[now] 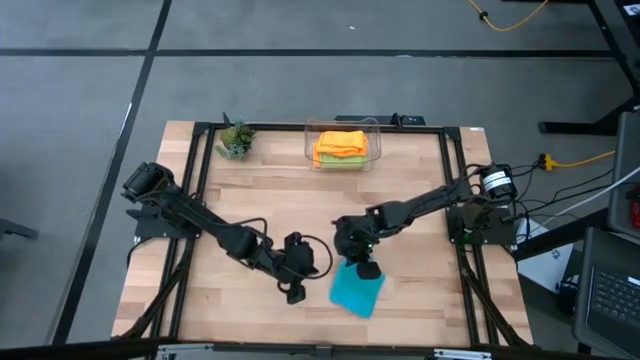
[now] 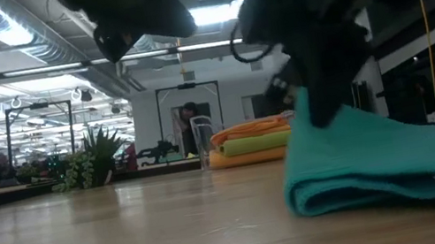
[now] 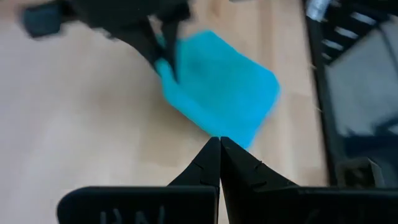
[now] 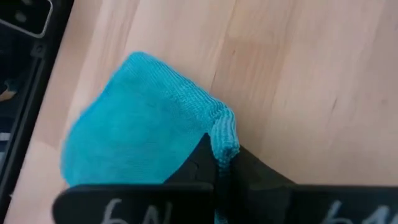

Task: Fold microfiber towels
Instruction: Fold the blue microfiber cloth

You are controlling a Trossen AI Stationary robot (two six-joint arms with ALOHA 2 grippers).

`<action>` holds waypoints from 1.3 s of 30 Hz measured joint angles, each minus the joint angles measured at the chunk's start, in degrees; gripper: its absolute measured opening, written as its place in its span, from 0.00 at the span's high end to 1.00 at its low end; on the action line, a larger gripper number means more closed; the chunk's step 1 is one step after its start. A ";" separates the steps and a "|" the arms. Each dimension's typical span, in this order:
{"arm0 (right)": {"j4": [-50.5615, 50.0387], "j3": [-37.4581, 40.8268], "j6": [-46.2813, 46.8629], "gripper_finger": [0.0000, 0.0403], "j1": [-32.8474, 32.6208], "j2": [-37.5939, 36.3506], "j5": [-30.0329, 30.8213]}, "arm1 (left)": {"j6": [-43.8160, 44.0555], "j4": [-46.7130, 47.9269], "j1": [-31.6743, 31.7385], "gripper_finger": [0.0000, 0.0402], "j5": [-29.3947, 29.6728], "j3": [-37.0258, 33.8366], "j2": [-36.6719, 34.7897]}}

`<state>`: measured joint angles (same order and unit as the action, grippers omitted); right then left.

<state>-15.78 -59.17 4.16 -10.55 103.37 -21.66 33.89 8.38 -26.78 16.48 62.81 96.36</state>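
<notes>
The teal blue towel (image 1: 357, 290) lies folded on the table near the front edge, right of centre; it also shows in the low view (image 2: 386, 160). My right gripper (image 1: 367, 268) is shut on its far corner. My left gripper (image 1: 295, 292) hovers shut and empty just left of the towel, apart from it; its fingertips (image 3: 219, 142) are closed together. Orange towels (image 1: 340, 143) and the lime green towel (image 1: 342, 161) lie folded and stacked in the clear bin (image 1: 310, 130) at the far edge. My right gripper pinches the teal towel's thick folded corner (image 4: 225, 134) between its two fingers, coming from above and slanting down. Several layers sit in the pinch. That corner (image 2: 310, 114) is raised a little, while the rest of the towel lies on the table.
A small green potted plant (image 1: 236, 136) stands at the far left. Black frame rails (image 1: 452, 190) run along the table's sides. Bare wood shows across the middle (image 1: 300, 200). People and equipment show in the room behind in the low view.
</notes>
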 joint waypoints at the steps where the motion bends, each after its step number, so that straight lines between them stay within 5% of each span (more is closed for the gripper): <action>1: -0.93 -0.99 0.00 0.98 0.00 0.00 0.46 | 0.10 0.00 0.04 1.00 2.08 0.00 0.00; 6: -8.12 -7.82 -1.83 0.99 0.00 0.00 1.05 | 0.03 -0.42 0.52 1.00 5.93 0.00 0.00; 11: -14.94 -15.57 -5.07 0.99 -0.04 0.00 7.88 | 0.50 -1.35 1.46 0.97 5.30 0.00 0.00; 27: -17.34 -20.53 -7.15 0.99 -1.68 0.00 10.09 | 1.56 -0.32 5.51 0.56 2.18 0.02 0.00; 39: -23.18 -28.66 -7.78 0.99 -1.62 0.00 14.50 | 3.87 1.91 5.09 0.55 0.30 0.18 1.11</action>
<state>-38.97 -87.83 -3.62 -12.16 103.37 -7.16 37.77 10.30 -21.69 16.78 62.99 97.47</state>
